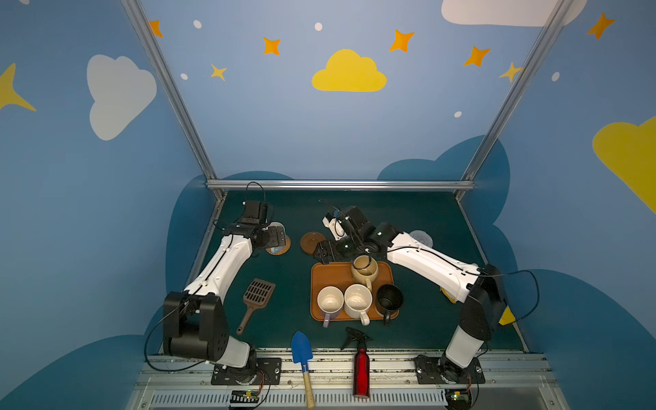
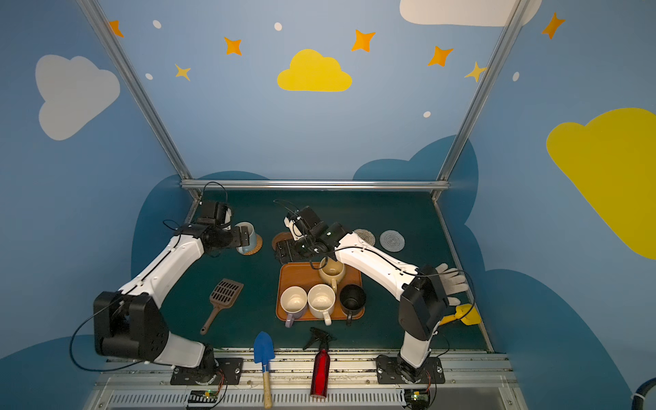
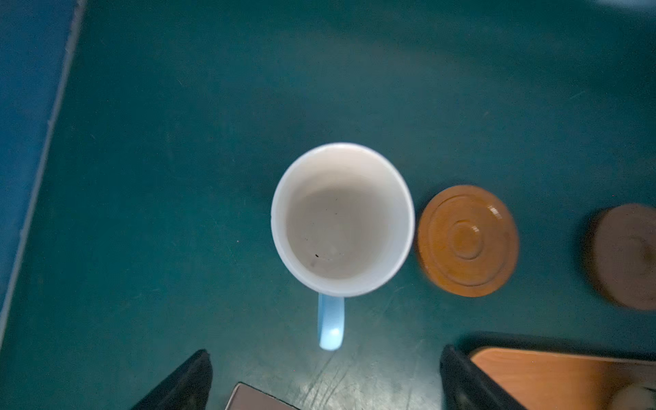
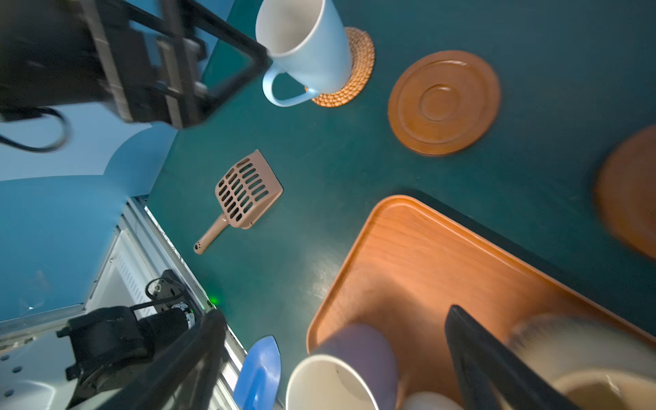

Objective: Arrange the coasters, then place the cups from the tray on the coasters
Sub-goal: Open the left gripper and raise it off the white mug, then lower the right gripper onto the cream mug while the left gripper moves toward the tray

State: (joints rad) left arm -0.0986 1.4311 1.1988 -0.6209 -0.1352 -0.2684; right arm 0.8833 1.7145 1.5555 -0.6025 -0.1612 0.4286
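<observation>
A tan slotted scoop [image 1: 257, 294] lay on the dark green tabletop [image 1: 277, 319] at 8 o'clock from the centre, with its handle pointing toward 7 o'clock. A blue trowel [image 1: 301, 349] with a wooden handle lay across the near edge at 7 o'clock, blade toward 12. Near it, at 6 o'clock, lay a red spray bottle [image 1: 361, 369], its black trigger head toward 12. In a top view, a white glove [image 2: 452, 280] sat at 3 o'clock and a yellow plastic tool [image 2: 466, 315] at 4 o'clock.
</observation>
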